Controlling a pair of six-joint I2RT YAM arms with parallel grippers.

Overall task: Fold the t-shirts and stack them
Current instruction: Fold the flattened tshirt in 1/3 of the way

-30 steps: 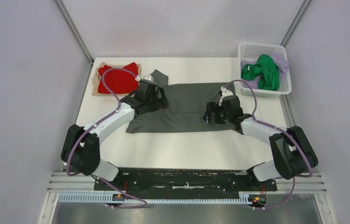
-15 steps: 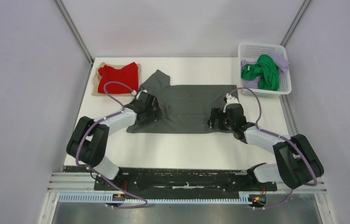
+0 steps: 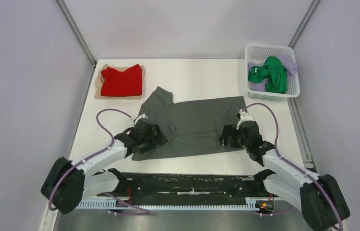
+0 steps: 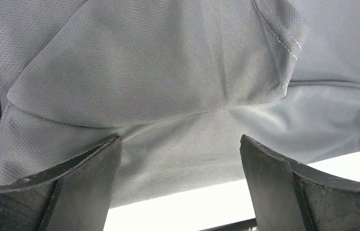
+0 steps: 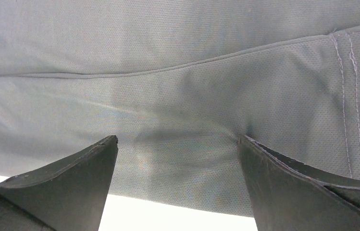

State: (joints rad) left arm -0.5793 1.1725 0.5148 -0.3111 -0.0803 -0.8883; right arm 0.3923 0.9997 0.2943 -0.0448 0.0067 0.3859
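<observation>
The dark grey t-shirt lies spread flat across the near middle of the white table, one sleeve pointing to the far left. My left gripper is open, fingertips down on the shirt's near left part; in the left wrist view the cloth puckers at the fingertips. My right gripper is open on the shirt's near right edge; in the right wrist view the grey cloth lies under the spread fingers. A folded red t-shirt lies at the far left.
A white mesh basket at the far right corner holds the bright green t-shirt and the pale lavender t-shirt. A tan cloth edge shows under the red shirt. The shirt's hem lies close to the table's near edge.
Both grippers have moved toward the near edge, and the dark grey shirt has slid with them, away from the red shirt. Its sleeve has come out from under the left arm.
</observation>
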